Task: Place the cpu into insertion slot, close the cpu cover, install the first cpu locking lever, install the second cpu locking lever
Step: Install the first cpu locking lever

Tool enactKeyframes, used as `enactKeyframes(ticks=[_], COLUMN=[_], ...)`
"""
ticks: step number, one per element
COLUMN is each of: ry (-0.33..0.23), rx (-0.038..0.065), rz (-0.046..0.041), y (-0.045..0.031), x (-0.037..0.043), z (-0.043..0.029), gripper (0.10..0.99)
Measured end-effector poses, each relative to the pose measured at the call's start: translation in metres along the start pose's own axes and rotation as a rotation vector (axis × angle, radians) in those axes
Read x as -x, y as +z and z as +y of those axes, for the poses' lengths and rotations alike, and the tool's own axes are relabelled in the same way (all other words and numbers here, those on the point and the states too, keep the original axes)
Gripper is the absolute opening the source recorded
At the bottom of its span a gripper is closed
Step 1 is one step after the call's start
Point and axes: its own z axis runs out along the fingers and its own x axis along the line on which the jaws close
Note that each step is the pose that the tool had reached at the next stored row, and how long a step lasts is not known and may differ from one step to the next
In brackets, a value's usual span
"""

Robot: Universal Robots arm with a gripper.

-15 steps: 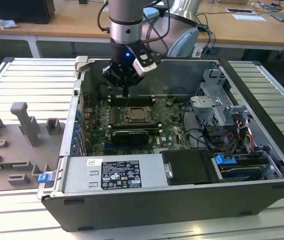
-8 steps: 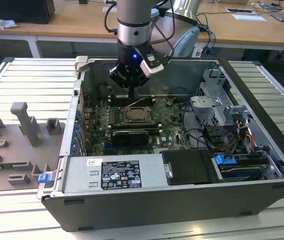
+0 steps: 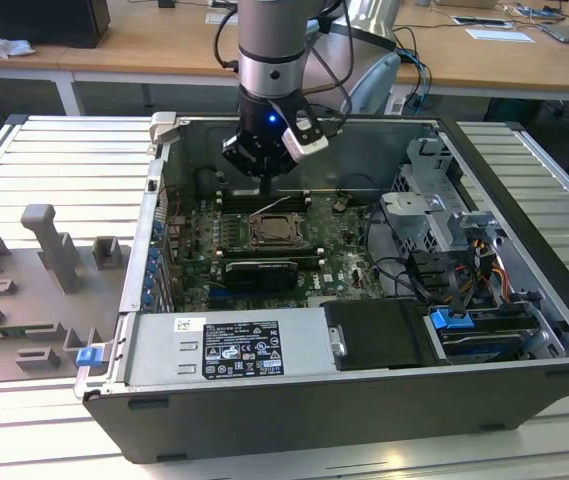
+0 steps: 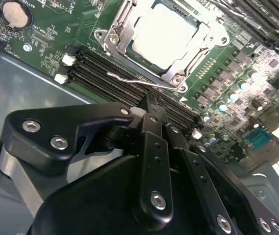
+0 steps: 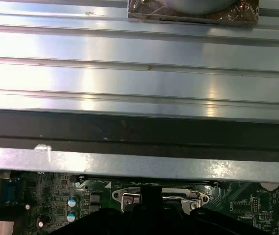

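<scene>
The cpu sits in the insertion slot, with the cpu cover lying closed over its edges. The gripper, fingers pressed together, hovers just beside a thin wire locking lever inside the open computer case.

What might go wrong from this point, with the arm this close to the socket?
1. The gripper hangs right beside the thin locking lever that angles away from the cpu cover's edge; a slightly off push may slip past the wire.
2. The memory slots lie close by the gripper, so a slip might scrape them.
</scene>
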Motion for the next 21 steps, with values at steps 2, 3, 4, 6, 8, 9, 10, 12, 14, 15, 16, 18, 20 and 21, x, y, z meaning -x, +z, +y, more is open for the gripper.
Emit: enactKeyframes(ticks=[2,3,4,6,8,9,10,12,14,15,16,18,20,21], ry=[0.000,0.000,0.000,0.000,0.000,0.000,0.000,0.000,0.000,0.000,0.000,0.000,0.000,0.000], rx=[0.002,0.003,0.010,0.022,0.022,0.021,0.021,0.021,0.021,0.021,0.021,0.021,0.021,0.021], rz=[-0.0005,-0.0005,-0.0007,-0.0015,-0.0014,-0.0014,-0.0013,-0.0013,-0.0013,-0.0012,-0.0013,-0.0014,-0.0014,-0.0015], y=[0.0040,0.0050,0.0057,0.0070,0.0097,0.0107,0.0115,0.0133,0.0144,0.0147,0.0150,0.0160,0.0167,0.0172], x=[0.0001,0.0002,0.0003,0.0006,0.0013,0.0028,0.0043,0.0073,0.0097,0.0110,0.0123,0.0170,0.0197,0.0206], z=[-0.0004,-0.0004,-0.0006,-0.0006,-0.0009,-0.0011,-0.0012,-0.0015,-0.0016,-0.0017,-0.0018,-0.0021,-0.0023,-0.0023], gripper=[0.106,0.106,0.106,0.106,0.106,0.106,0.106,0.106,0.106,0.106,0.106,0.106,0.106,0.106])
